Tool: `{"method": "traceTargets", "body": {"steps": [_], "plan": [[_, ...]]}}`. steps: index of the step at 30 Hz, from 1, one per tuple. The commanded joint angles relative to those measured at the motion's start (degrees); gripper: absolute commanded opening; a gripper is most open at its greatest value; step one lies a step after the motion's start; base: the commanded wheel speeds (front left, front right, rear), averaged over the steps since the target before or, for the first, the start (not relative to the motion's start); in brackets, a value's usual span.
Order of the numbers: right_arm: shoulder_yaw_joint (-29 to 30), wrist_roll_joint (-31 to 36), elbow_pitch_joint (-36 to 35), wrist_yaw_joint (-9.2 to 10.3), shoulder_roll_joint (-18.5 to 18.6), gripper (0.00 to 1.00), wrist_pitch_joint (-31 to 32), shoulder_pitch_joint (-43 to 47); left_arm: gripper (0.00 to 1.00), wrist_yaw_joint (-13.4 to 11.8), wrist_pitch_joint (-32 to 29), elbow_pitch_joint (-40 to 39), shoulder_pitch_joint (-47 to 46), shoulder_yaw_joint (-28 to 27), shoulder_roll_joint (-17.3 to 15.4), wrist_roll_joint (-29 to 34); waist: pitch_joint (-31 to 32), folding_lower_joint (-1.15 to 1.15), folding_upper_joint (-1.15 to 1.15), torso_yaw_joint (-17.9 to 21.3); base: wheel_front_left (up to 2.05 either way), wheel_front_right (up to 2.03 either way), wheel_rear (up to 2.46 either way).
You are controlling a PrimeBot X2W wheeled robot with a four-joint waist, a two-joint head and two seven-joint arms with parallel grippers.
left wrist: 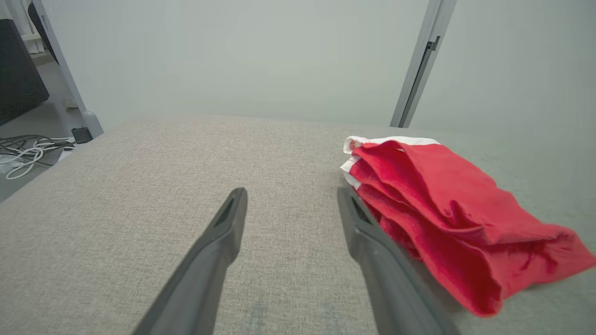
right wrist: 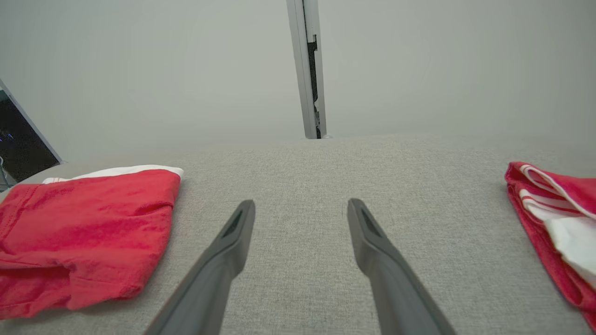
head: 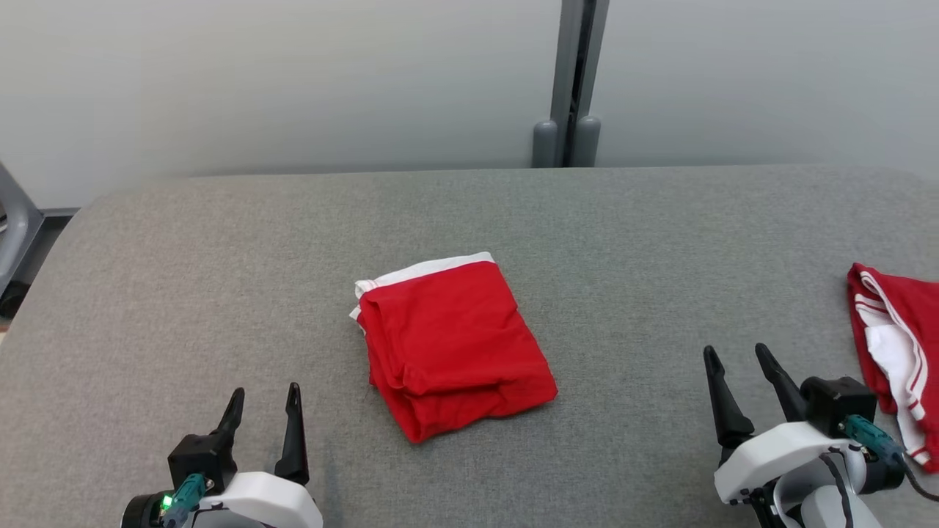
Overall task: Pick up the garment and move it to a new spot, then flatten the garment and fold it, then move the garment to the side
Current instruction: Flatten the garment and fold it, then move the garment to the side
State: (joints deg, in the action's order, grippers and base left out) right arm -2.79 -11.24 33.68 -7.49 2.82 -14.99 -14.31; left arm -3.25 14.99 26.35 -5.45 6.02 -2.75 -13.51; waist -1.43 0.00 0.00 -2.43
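A red garment (head: 455, 345) with a white band along its far edge lies folded into a rough rectangle in the middle of the grey padded table (head: 220, 279). The left wrist view has the folded garment (left wrist: 447, 209) just right of my fingers, and in the right wrist view the same garment (right wrist: 84, 232) lies at the far left. My left gripper (head: 264, 403) rests open at the lower left, apart from the cloth, with nothing between its fingers. Open and empty too, my right gripper (head: 737, 359) sits at the lower right.
A second red garment with white stripes (head: 899, 352) lies folded at the table's right edge, close to my right gripper; its other sighting is the striped garment (right wrist: 554, 218) in the right wrist view. A grey post (head: 572, 81) stands behind the table. Cables (left wrist: 28, 151) lie on the floor at left.
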Motion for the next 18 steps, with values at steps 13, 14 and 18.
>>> {"method": "traceTargets", "body": {"steps": [13, 14, 18], "plan": [[-0.4, -2.3, -1.5, 0.0, 0.3, 1.0, -0.2, 4.3, 1.0, 0.7, 0.2, -0.8, 2.7, -2.2, -0.3, 1.5, 2.7, 0.0, 0.0, 1.8, 0.0, 0.0, 0.0], [-0.3, -2.2, -1.5, 0.0, 0.3, 1.0, -0.2, 4.1, 1.0, 0.7, 0.2, -0.8, 2.5, -2.1, -0.3, 1.4, 2.5, 0.0, 0.0, 1.6, 0.0, 0.0, 0.0], [-1.5, -2.7, -0.8, 0.0, 0.2, 1.0, -0.2, 3.1, 1.0, 1.1, 0.2, -1.1, 1.9, -1.3, -0.3, 1.1, 1.3, 0.0, 0.0, 0.1, 0.0, 0.0, 0.0]]}}
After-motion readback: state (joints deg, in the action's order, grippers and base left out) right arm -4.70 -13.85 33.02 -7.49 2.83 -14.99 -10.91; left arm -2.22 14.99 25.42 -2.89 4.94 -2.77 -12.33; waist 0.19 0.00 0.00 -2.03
